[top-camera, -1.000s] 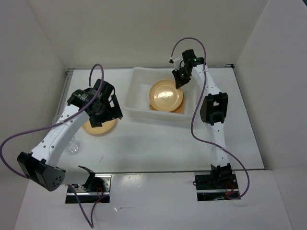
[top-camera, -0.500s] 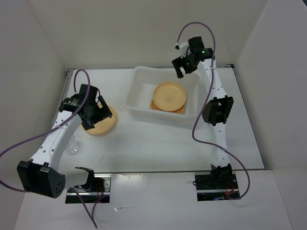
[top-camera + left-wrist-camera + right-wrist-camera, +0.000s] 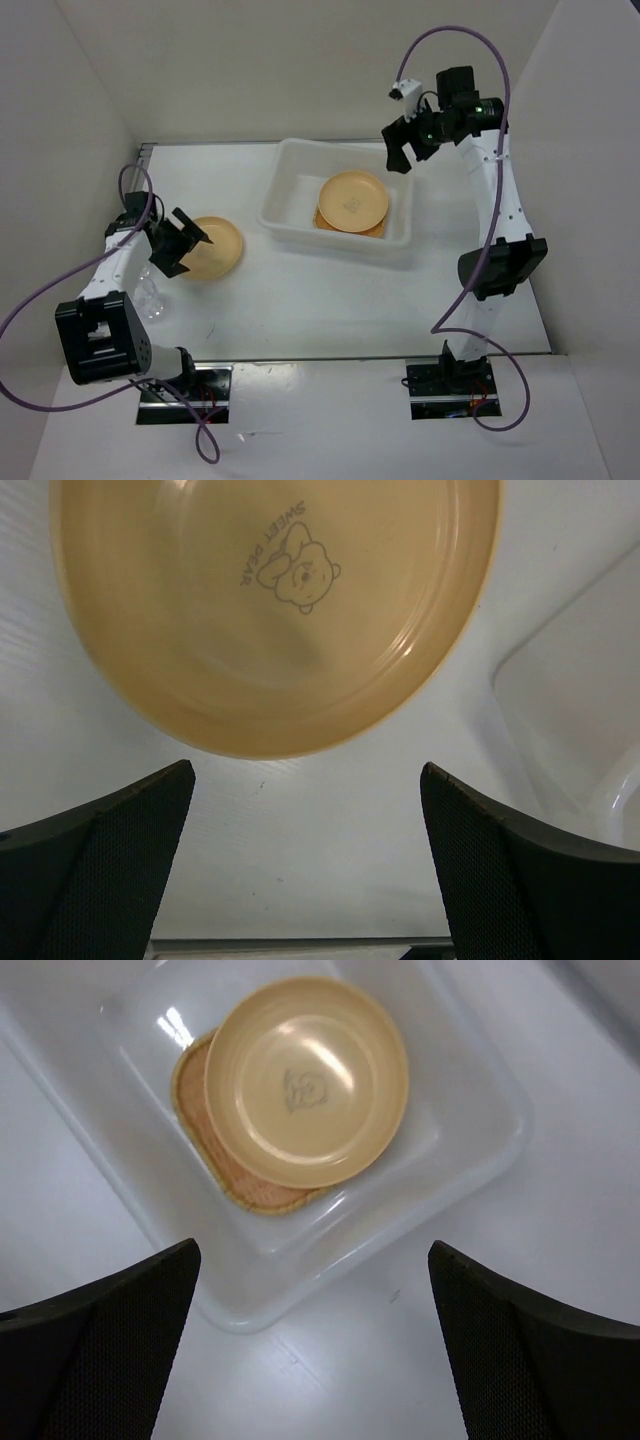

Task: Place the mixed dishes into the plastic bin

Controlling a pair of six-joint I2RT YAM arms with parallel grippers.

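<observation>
A: The left gripper (image 3: 180, 243)?
B: Jaws wide apart, empty, just beside the round flat tan-yellow plate (image 3: 213, 247), centre left.
A: The right gripper (image 3: 403, 150)?
B: Spread too, empty, above the translucent white plastic bin (image 3: 285, 210), upper centre.

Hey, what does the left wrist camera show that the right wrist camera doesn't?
Only the left wrist: a bear-print round plate lying on the table, just ahead of the open left gripper. Only the right wrist: a second round plate resting on the woven square plate inside the plastic bin, under the open right gripper. Both: the plastic bin, only a corner of it in the left wrist view, and the white table.
</observation>
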